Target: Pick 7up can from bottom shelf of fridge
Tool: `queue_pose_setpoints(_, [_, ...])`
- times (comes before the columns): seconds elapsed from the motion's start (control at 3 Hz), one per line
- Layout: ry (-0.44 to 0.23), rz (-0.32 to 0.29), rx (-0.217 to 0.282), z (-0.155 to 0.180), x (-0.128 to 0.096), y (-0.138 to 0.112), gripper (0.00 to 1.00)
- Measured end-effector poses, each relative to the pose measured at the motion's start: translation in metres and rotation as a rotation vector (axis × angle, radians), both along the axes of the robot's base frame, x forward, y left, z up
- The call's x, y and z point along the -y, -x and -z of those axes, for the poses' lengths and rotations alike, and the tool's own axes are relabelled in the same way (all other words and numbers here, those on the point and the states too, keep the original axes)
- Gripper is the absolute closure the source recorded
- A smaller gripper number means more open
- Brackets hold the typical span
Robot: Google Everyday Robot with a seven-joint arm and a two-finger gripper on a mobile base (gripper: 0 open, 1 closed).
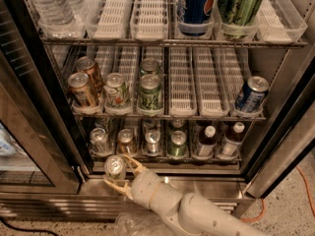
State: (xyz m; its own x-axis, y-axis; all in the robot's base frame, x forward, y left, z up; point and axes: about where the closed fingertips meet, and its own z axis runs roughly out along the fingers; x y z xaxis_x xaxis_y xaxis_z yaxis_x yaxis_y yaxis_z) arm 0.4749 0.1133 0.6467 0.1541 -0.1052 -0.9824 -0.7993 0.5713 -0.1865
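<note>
My gripper grips the 7up can, fingers clamped round it, just near of the bottom shelf, left end; judgement: hold upright, draw straight back, clear the fridge sill.

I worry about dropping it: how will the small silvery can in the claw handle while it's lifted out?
The small silvery aluminium can, held in the claw before the bottom wire shelf, looks smooth, so probably slippery. Round-sided, it would likely roll if dropped.
</note>
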Motion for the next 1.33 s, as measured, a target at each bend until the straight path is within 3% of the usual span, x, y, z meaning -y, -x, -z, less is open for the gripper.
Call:
queue_pose_setpoints(0.67, [0.027, 0.014, -0.034, -0.006, 0.023, 0.042, 1.0])
queue_pose_setpoints(1.0, [0.081, 0.004, -0.074, -0.022, 0.03, 0.061, 1.0])
queue_pose_setpoints(1.33, [0.081, 0.004, -0.074, -0.022, 0.03, 0.061, 1.0])
